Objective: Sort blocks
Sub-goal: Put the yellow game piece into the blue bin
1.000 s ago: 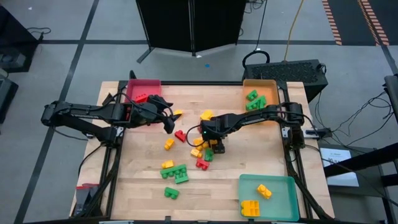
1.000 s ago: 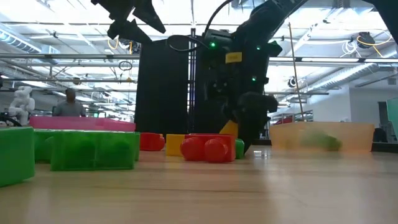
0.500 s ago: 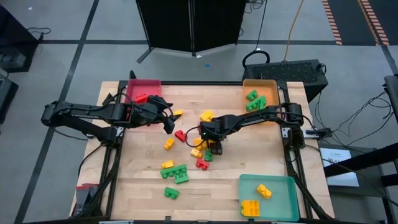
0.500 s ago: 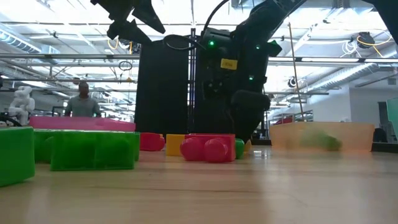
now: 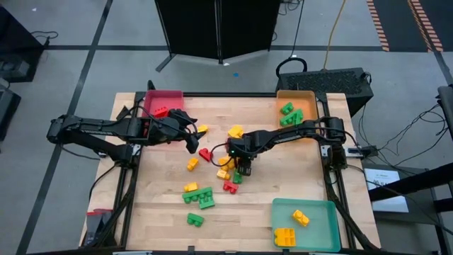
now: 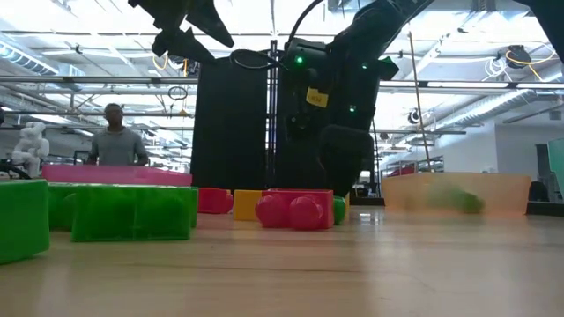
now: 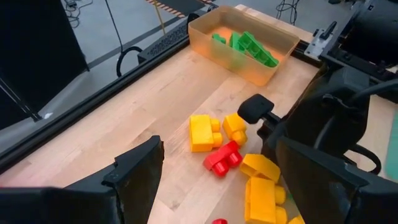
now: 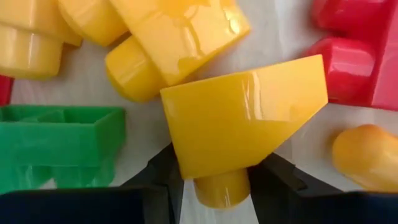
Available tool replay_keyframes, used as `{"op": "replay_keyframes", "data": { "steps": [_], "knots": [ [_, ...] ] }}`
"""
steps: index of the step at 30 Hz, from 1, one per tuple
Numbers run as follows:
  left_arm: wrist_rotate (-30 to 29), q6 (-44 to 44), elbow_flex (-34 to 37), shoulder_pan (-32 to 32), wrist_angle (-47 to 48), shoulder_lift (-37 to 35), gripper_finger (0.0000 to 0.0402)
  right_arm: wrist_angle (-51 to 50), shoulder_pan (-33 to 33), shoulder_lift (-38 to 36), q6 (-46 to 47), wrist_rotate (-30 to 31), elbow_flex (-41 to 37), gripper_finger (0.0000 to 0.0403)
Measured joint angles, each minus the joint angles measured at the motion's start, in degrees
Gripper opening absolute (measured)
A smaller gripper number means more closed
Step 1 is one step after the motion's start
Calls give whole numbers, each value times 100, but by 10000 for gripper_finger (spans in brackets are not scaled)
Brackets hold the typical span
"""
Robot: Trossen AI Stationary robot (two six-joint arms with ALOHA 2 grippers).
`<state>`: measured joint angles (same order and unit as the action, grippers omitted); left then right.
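A: Right claw (image 5: pixel 241 168) is down in the thick of the pile at the middle of the table (image 5: pixel 297 177), and the right wrist view shows its two dark fingers (image 8: pixel 163 176) either side of a yellow brick (image 8: pixel 239 121), at the stud underneath.

B: Pinching it?

A: Fingers are touching the stud on both sides, so I'd call it a pinch on the yellow brick, though a narrow one.

B: That's the risk. A grip on one round stud can let the brick swivel.

A: Agreed. Best to let the squeeze settle fully, then lift straight up. Neighbours are close: a green brick (image 8: pixel 59 143) just beside, another yellow one (image 8: pixel 168 37) touching above it, a red brick (image 8: pixel 354 56) on the far side.

B: Any sideways drag would shove those around.

A: Right, so go vertical first, then across to the teal tray (image 5: pixel 306 225) at the near right corner, where yellow ones already lie.

B: And the left claw (image 5: pixel 191 136)?

A: Hanging spread and empty near the red tray (image 5: pixel 164 95), above the table, well clear of the pile. It only needs to keep out of the way.
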<state>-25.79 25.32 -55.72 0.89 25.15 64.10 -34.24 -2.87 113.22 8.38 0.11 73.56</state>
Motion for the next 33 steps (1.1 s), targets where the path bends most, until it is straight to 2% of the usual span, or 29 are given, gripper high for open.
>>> {"op": "replay_keyframes", "data": {
  "steps": [10, 18, 22, 26, 33],
  "knots": [
    [18, 104, 0, 2, 337, 0, 310, -337, -5, -920, 357, 16, 136, 124],
    [95, 138, 0, 4, 460, 0, 310, -1900, 368, -2193, 1135, -3, 227, 124],
    [97, 136, 0, 4, 457, 0, 310, -2680, 935, -2811, 2079, 1, 227, 124],
    [99, 136, 0, 4, 456, 0, 310, -3271, 1832, -3225, 3314, -9, 227, 124],
    [117, 131, 0, 4, 452, 0, 310, -3573, 3465, -3340, 5572, -17, 227, 124]
  ]
}}
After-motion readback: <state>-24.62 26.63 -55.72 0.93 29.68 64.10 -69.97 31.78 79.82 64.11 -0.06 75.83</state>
